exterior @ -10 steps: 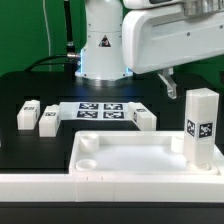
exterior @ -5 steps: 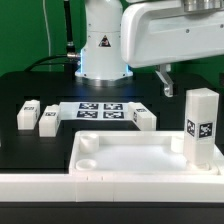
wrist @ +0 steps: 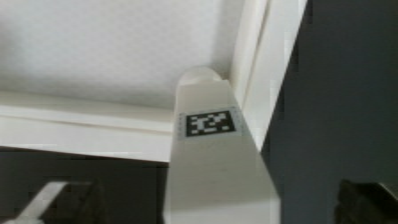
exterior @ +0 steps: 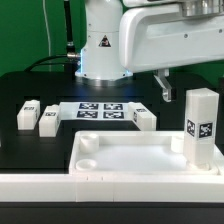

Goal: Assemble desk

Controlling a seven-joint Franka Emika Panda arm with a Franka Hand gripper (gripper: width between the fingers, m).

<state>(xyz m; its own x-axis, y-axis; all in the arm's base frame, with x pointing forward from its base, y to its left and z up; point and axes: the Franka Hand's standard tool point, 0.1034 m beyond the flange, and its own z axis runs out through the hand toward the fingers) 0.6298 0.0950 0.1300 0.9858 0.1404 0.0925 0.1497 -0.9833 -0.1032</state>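
One leg [exterior: 200, 125] stands in the top's [exterior: 120, 160] right corner socket, three loose legs [exterior: 48, 120] lie waiting on the surface [exterior: 25, 150] beyond it, and the end effector [exterior: 165, 90] hovers above, fingers apart and empty.

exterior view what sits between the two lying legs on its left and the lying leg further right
The marker board lies there, seen in the exterior view.

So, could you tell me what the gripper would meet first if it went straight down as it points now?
Probably the upright leg: the wrist view shows it right in line below the open gripper. Depth is unclear in the exterior view, so I am not sure.
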